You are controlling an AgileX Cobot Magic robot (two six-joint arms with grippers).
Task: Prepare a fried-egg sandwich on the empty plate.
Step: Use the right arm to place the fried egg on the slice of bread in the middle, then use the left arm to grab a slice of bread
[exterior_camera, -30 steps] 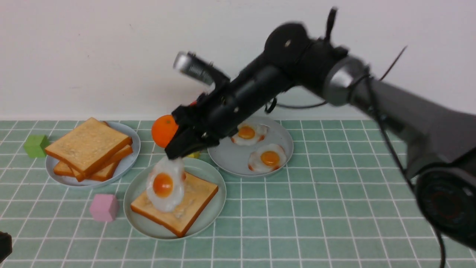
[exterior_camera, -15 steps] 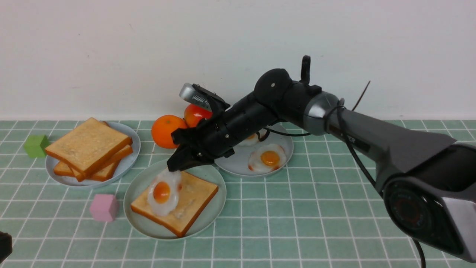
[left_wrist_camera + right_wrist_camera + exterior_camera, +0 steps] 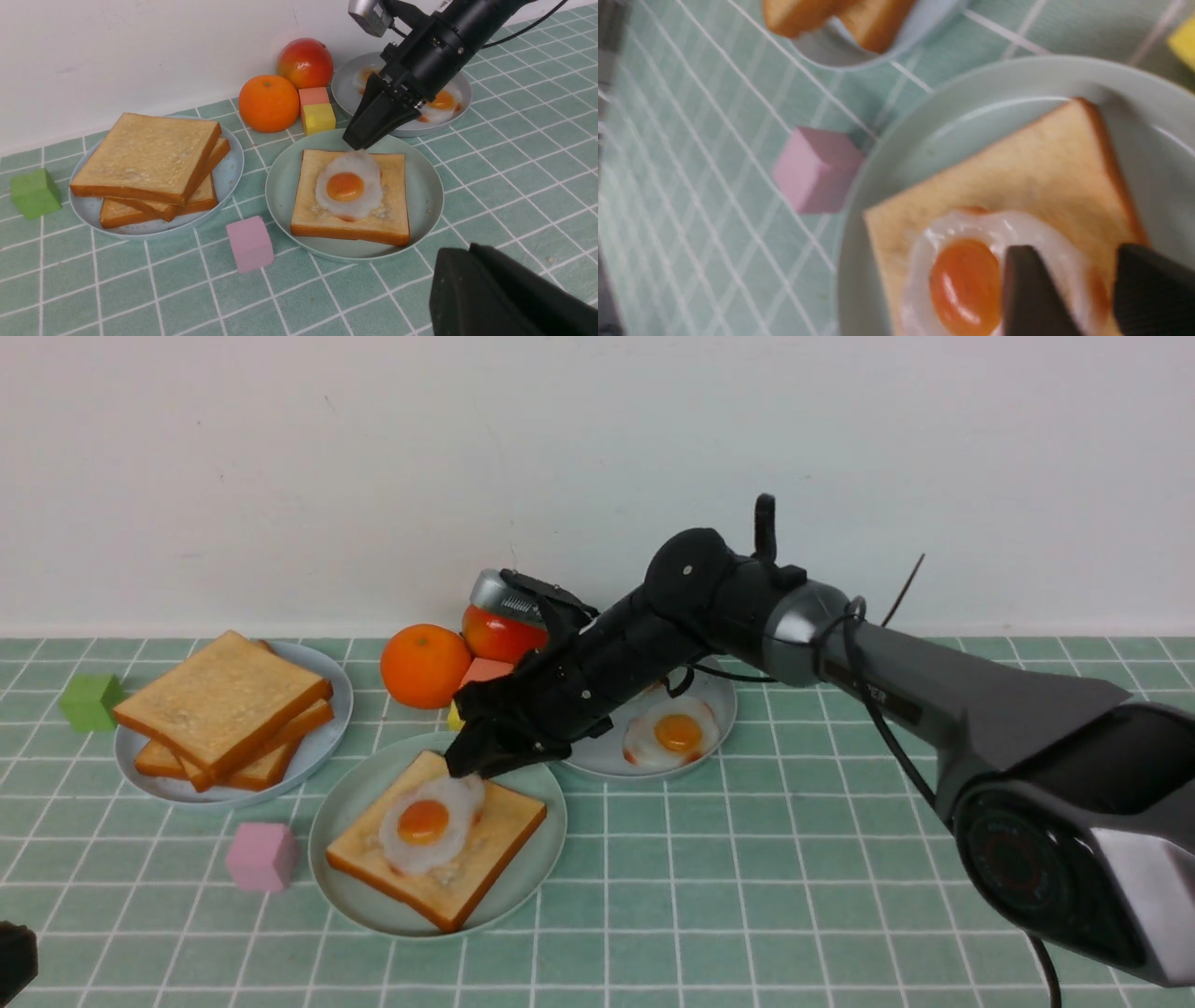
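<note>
Left of the fingers of the right gripper, a toast stack fills a grey-blue plate, with a green cube and a pink cube nearby. Behind the fingers sit an orange, a red fruit and two blocks; to their right, fried eggs on another plate.

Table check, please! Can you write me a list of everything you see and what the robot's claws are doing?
Surface: green tiled tabletop, no spills seen.
Job's things: toast slice with a fried egg flat on it, on the mint plate; no top slice yet. Toast stack on a grey-blue plate; two spare eggs on the far plate.
Clutter: orange, red fruit, green cube, pink cube, yellow cube, coral cube.
Claws: right claw open, just above the egg's edge; left claw shut, near the table's front edge.
Cables: black cable along the right arm.
Surroundings: white wall.
</note>
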